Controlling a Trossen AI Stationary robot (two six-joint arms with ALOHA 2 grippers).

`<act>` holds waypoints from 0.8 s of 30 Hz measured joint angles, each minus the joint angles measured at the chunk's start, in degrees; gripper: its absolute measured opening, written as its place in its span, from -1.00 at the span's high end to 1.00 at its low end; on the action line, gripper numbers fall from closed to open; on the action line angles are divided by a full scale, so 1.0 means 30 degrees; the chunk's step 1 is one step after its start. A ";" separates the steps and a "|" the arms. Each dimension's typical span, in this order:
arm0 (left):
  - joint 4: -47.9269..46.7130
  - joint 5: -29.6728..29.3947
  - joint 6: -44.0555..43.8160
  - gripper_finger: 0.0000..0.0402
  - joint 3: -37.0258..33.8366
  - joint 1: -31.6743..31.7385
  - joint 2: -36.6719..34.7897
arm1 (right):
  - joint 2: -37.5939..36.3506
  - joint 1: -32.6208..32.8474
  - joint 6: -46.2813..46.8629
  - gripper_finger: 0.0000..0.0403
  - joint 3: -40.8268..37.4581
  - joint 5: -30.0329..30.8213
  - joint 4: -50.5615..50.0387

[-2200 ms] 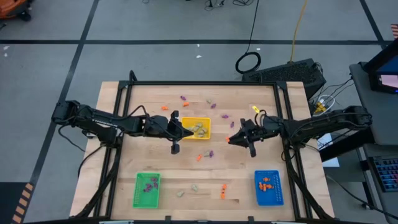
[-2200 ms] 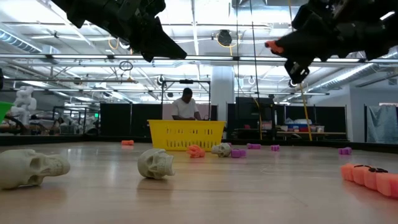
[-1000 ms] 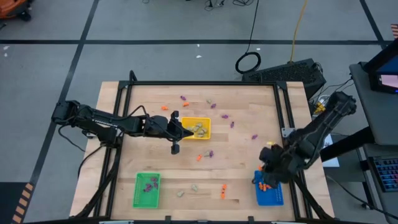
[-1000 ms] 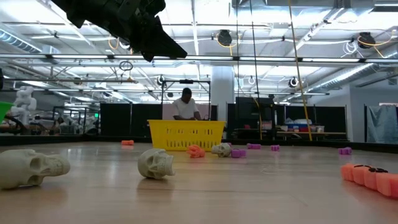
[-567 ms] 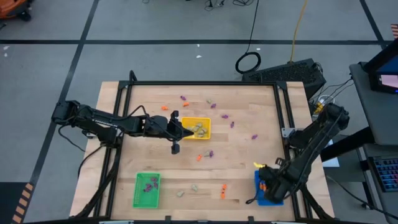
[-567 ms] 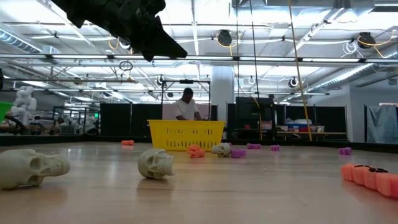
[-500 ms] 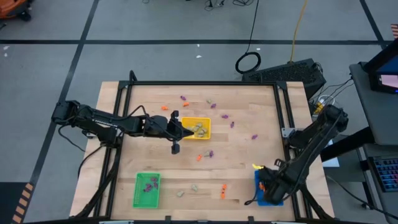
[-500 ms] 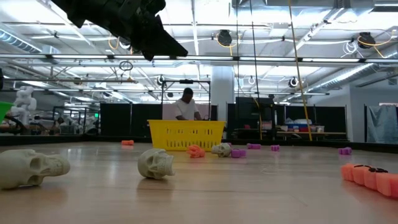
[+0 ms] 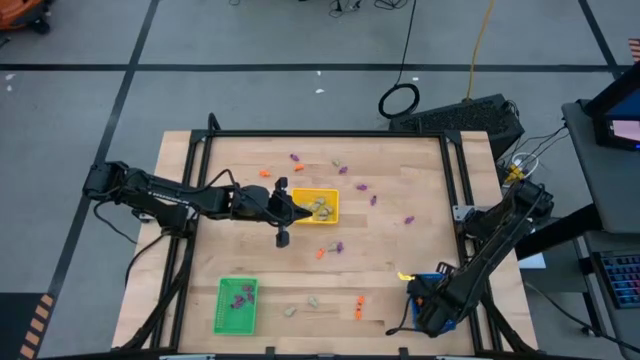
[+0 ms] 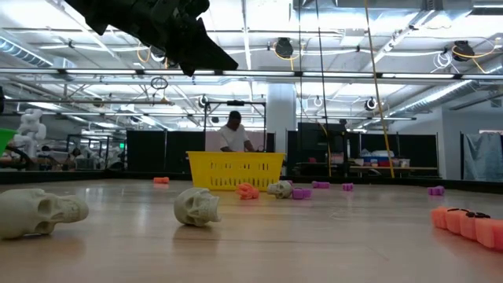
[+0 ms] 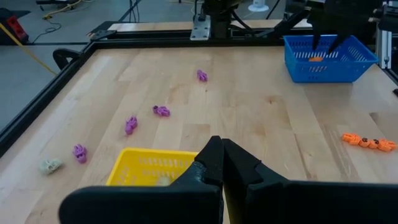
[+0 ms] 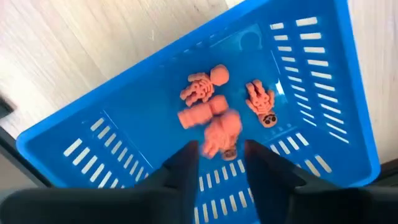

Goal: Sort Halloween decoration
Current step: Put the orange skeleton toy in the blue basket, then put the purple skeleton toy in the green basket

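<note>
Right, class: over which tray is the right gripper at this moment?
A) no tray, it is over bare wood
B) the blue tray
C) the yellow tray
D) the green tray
B: the right wrist view shows the right gripper directly above the blue tray, with orange trinkets lying inside it.

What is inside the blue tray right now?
The blue tray holds only orange trinkets; several are visible between the right gripper's open fingers. From above, the right arm covers most of the tray, so a full count isn't possible.

Orange trinkets [image 12: 214, 115] in blue tray, purple [image 11: 130, 124] and beige [image 10: 196, 207] scattered on table
</note>
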 joint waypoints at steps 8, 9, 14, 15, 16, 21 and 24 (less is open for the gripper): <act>-0.0008 0.0007 -0.0002 1.00 0.0000 0.0000 -0.0003 | -0.2521 -0.0036 0.1043 0.14 0.0000 0.0623 -0.0444; -0.0022 0.0007 -0.0007 1.00 0.0000 0.0000 -0.0003 | -0.2937 -0.0036 0.1200 0.13 0.0000 0.1137 -0.0589; -0.0095 -0.0016 -0.0089 1.00 0.0000 0.0000 -0.0003 | -0.4766 -0.0273 0.1559 0.18 0.0000 0.3771 -0.1194; -0.0095 -0.0051 -0.0161 1.00 0.0000 0.0000 -0.0003 | -0.5089 -0.0412 0.1547 0.20 0.0000 0.4127 -0.1454; -0.0121 -0.0203 -0.0317 1.00 0.0000 0.0000 -0.0003 | -0.5369 -0.0579 0.1416 0.21 0.0000 0.4576 -0.1694; -0.0160 -0.1310 -0.0459 1.00 0.0000 0.0036 -0.0003 | -0.6203 -0.1430 -0.1966 0.25 0.0000 0.9403 -0.1590; -0.0160 -0.2501 -0.0459 1.00 0.0000 0.0037 -0.0003 | -0.6296 -0.1874 -0.5086 0.26 0.0000 1.2926 -0.0857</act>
